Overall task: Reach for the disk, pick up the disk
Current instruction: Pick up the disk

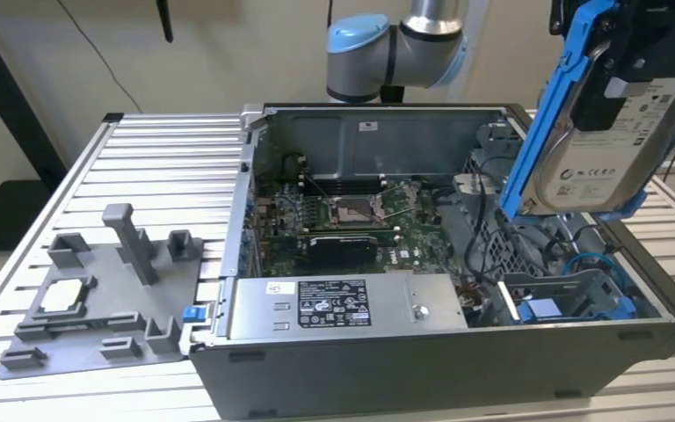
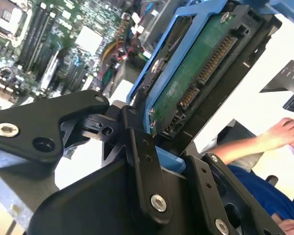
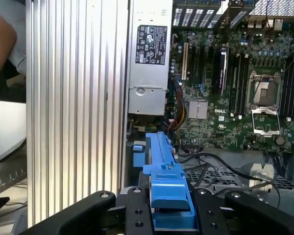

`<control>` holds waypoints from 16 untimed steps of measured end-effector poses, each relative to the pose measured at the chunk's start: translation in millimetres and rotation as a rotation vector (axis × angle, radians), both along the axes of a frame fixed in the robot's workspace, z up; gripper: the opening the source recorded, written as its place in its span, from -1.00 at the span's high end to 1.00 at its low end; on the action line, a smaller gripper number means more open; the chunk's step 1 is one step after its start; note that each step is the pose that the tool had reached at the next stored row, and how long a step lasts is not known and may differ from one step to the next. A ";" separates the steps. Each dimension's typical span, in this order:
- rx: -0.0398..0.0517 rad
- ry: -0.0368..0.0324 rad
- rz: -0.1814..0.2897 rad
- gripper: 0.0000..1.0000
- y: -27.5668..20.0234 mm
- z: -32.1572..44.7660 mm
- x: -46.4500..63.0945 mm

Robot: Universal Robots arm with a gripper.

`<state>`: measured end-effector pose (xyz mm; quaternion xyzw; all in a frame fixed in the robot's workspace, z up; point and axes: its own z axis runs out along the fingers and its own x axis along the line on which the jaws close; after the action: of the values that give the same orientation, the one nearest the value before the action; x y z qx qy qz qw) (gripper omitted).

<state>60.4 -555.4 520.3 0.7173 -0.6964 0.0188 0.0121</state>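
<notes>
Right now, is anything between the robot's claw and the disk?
No. The gripper is shut on the disk, holding it by its blue bracket in the air above the open computer case.

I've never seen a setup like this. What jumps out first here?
The disk, a silver hard drive in a bright blue bracket, hangs in the air in the tool, above the open computer case at the exterior view's right. Inside the case lies the green motherboard, and a grey plastic fixture sits on the slatted table at the exterior view's left.

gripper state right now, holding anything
End effector: shut on the disk, gripping its blue bracket and holding it in the air above the open computer case.
</notes>
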 end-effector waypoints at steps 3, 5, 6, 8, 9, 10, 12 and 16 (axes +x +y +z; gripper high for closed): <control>0.0005 0.0000 0.000 1.00 -8.0 -2.7 0.1; 0.0014 0.0000 -0.002 1.00 -9.3 -6.3 1.1; 0.0016 0.0000 -0.004 1.00 -9.4 -8.0 1.8; 0.0018 0.0001 -0.009 1.00 -9.7 -11.6 4.1; 0.0020 0.0000 -0.012 1.00 -9.7 -13.5 5.3; 0.0022 0.0001 -0.016 1.00 -9.8 -15.4 6.4; 0.0026 0.0000 -0.024 1.00 -9.8 -19.0 8.6; 0.0042 0.0000 -0.038 1.00 -9.8 -26.4 13.1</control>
<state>73.5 -565.2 493.9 0.7040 -0.7099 0.0171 0.0110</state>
